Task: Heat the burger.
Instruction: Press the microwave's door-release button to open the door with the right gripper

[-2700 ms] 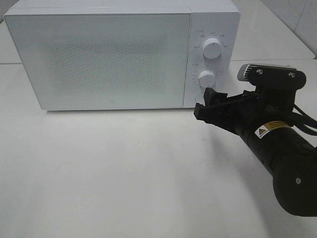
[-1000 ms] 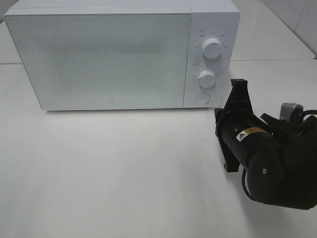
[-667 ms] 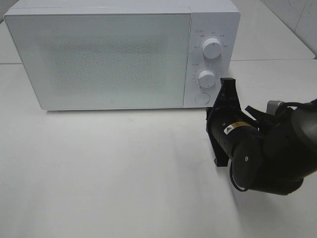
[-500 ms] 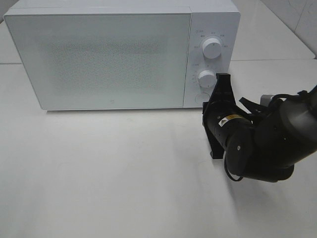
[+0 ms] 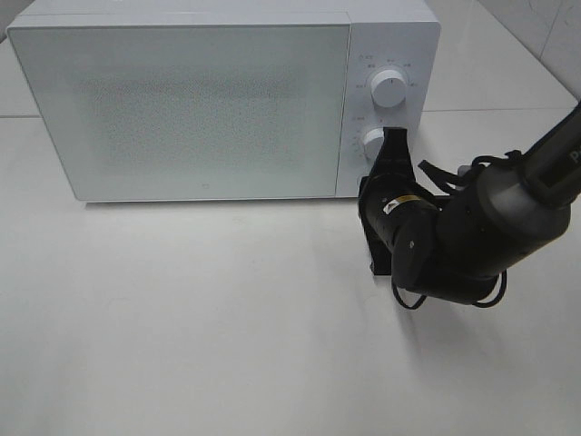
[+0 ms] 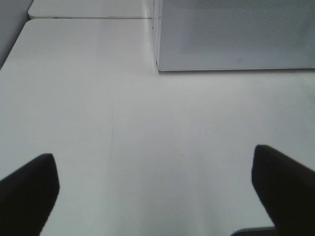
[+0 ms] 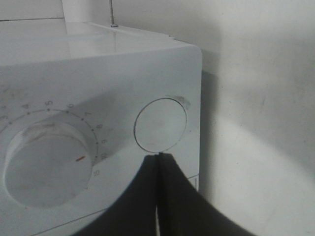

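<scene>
— Nearest first?
— Bare white tabletop (image 5: pixel 227 354). Over it, the left claw (image 6: pixel 152 162): spread wide, holding nothing, well short of the microwave (image 5: pixel 200 109).

— And the right arm (image 5: pixel 481 236)?
— Reaching in from the right side, bent low, wrist rolled, claw up on edge. Right claw (image 7: pixel 158 156) pinched tight together with nothing between the tips. Tips right at the lower rim of the round button (image 7: pixel 161 125). Touching it or just off it? Cannot tell.

— Next to the button?
— Lower knob (image 7: pixel 47 162) just beside it. Upper knob (image 5: pixel 389 88) farther up the same panel.

— Any burger?
— None to be seen anywhere. Not on the tabletop, not in either claw. Microwave door shut and frosted, so maybe inside. No way to tell from here.

— How to hold it, then?
— Just a guess: light and squashy, with stacked layers ready to slide apart. Best to pinch softly at the two sides, low across the bun, or scoop from underneath. No hard squeeze, no tipping. Probably warm and a bit greasy after heating, so slow and level all the way.
</scene>
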`<state>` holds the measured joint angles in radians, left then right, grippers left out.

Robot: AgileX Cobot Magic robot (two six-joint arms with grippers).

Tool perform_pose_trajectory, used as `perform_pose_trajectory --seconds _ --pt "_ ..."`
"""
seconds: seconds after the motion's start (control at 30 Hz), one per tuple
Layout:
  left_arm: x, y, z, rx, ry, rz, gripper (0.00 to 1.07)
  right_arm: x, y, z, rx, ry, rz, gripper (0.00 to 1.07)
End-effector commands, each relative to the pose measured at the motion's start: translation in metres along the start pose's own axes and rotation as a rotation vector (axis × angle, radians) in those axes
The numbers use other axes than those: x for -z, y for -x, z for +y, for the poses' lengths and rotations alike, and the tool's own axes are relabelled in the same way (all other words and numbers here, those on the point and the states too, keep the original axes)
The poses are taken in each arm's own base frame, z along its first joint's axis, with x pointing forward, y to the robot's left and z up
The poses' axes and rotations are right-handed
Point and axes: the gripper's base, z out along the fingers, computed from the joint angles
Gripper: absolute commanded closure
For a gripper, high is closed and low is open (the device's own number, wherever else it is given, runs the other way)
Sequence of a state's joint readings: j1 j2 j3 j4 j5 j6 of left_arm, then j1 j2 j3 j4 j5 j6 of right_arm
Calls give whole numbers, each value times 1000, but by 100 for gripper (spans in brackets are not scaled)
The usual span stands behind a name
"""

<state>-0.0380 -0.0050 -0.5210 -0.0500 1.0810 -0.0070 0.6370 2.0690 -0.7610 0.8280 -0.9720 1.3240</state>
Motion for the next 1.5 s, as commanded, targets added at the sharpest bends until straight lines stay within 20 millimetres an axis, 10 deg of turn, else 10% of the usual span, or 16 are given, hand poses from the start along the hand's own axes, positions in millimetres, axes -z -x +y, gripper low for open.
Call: perform_pose_trajectory --seconds 0.03,1.5 --pt "0 -1 0 2 -5 -13 7 -10 0 5 -7 4 -3 107" --pt "0 -1 0 2 -4 -8 7 -53 -7 23 3 221 -113 107"
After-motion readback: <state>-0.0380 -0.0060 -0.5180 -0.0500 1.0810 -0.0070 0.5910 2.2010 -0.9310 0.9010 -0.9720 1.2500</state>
